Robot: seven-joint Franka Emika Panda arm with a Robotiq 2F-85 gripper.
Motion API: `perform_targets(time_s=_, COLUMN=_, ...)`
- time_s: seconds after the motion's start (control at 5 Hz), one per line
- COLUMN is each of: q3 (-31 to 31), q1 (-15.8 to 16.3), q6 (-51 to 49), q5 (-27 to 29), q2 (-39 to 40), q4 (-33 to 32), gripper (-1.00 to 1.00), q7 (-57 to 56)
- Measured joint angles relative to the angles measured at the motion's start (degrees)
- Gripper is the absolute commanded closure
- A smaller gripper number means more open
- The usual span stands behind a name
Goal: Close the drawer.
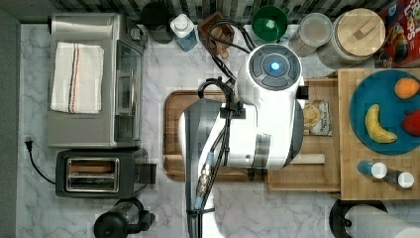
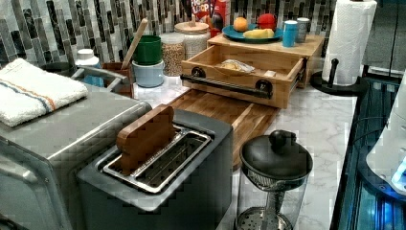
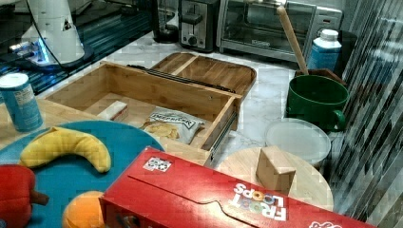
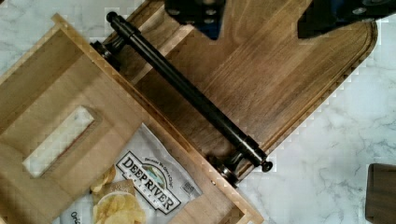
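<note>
**Drawer standing open over the dark board**

The drawer (image 2: 242, 67) is sitting pulled out from under the bamboo slab (image 2: 268, 45) that is carrying the blue plate (image 2: 251, 34). In the top view the drawer (image 1: 317, 134) is lying just left of the slab, its open front facing the top view's left, toward the walnut board (image 1: 173, 134). Its long axis, and the black bar handle (image 4: 187, 91) on its front, are running near to far in the top view, across the direction in which it slides. In the left view the handle (image 2: 225, 85) is facing the camera, hanging over the far end of the board (image 2: 225, 112).

Inside the drawer a bag of chips (image 4: 140, 186) is lying flat on the pale bottom, and a small pale block (image 4: 56, 140) is lying apart from it; in the right view the bag (image 3: 173, 124) is resting toward the right wall and the block (image 3: 112, 110) toward the middle.

The arm (image 1: 252, 124) is hanging over the board and the drawer's front in the top view, hiding most of both. In the wrist view the jaws (image 4: 261, 18) are hovering above the board, released and part open, touching nothing, with one dark finger (image 4: 196, 11) beside the handle's end.

The marble worktop (image 2: 321, 120) is carrying a toaster (image 2: 158, 167) and a toaster oven (image 1: 89, 79).
</note>
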Motion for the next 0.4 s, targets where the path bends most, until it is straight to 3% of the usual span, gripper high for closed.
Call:
perform_targets(time_s=0.2, q3=0.0, q1=-0.3, q6=0.0, q5=0.0, q2=0.3, q4=-0.2, gripper=1.0, q7=-0.1)
perform_targets(time_s=0.4, q3=0.0, q1=-0.7, q6=0.1, q5=0.0, q2=0.7, q4=-0.7, gripper=-1.0, q7=-0.1)
